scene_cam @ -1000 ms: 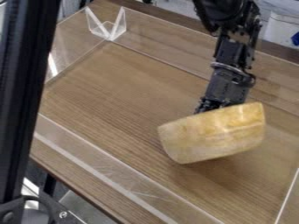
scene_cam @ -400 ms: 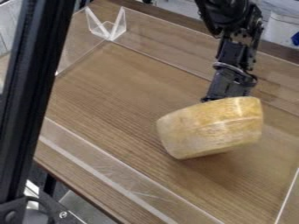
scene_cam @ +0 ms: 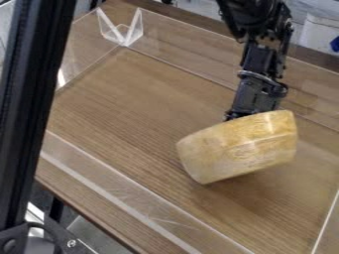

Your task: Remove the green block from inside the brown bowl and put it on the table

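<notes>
Wooden bowl (scene_cam: 239, 151) tipped on edge; hand (scene_cam: 251, 109) closed on far rim. Block unseen; likely light, stiff; pinch across narrow sides.

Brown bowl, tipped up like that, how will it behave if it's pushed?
The brown bowl looks like thick rigid wood, so it probably won't flex or crack. It seems to stand tilted on its edge on the table, underside toward the camera, so a push would likely rock or roll it on its round rim.
</notes>
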`<state>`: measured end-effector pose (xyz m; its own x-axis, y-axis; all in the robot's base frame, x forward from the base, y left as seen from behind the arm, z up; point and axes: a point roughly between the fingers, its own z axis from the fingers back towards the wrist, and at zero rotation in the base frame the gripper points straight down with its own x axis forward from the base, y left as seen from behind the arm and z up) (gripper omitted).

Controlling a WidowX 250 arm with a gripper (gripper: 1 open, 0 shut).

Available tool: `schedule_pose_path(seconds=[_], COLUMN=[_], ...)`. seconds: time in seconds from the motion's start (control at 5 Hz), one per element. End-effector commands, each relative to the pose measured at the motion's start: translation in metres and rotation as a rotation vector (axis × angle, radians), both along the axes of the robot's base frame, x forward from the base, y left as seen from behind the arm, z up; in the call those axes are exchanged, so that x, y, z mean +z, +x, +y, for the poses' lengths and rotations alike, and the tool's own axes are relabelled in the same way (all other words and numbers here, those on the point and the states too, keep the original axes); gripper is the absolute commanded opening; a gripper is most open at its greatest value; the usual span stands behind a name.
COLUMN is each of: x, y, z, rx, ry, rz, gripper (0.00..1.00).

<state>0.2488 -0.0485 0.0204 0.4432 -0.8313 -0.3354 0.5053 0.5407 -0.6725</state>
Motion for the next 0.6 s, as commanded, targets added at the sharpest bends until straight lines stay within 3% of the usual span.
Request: schedule_pose_path(seconds=[0.0, 0.2, 0.4], x=[-0.008, -0.007, -0.008], y=[0.001, 0.001, 0.008], z=[-0.004, -0.010, -0.015], rx=[-0.004, -0.006, -0.019], ry=[-0.008, -0.015, -0.007], rz=[-0.021, -0.009, 0.005], gripper=[0.00, 0.00, 0.00])
